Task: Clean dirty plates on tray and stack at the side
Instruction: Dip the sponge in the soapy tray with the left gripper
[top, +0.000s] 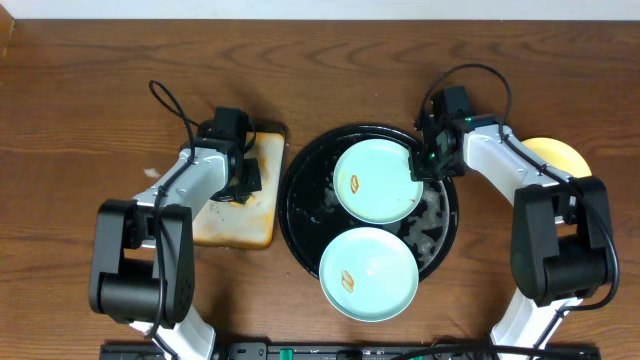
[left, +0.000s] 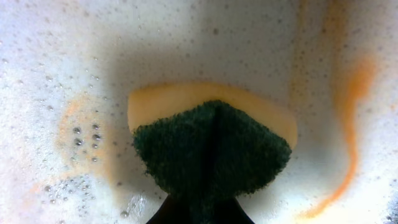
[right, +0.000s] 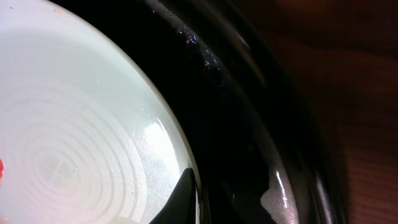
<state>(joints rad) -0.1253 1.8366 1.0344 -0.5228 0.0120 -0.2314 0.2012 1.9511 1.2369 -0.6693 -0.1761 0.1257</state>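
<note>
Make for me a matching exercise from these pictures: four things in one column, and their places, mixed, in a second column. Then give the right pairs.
Things:
1. pale yellow plate
2. sponge
3. near mint plate
4. right gripper

Places:
A. sticking out over the black tray's front rim
B. on the foamy cream tray
C. at the far mint plate's rim
D. on the table, right of the black tray

Pairs: 1-D, 2-B, 3-A, 4-C

Yellow plate (top: 560, 154) beyond right claw (top: 427, 166): half hidden by arm (top: 492, 155). Sponge (left: 211, 149): partly hidden by claw. Mint plate (right: 74, 124): cut by frame edges.
</note>
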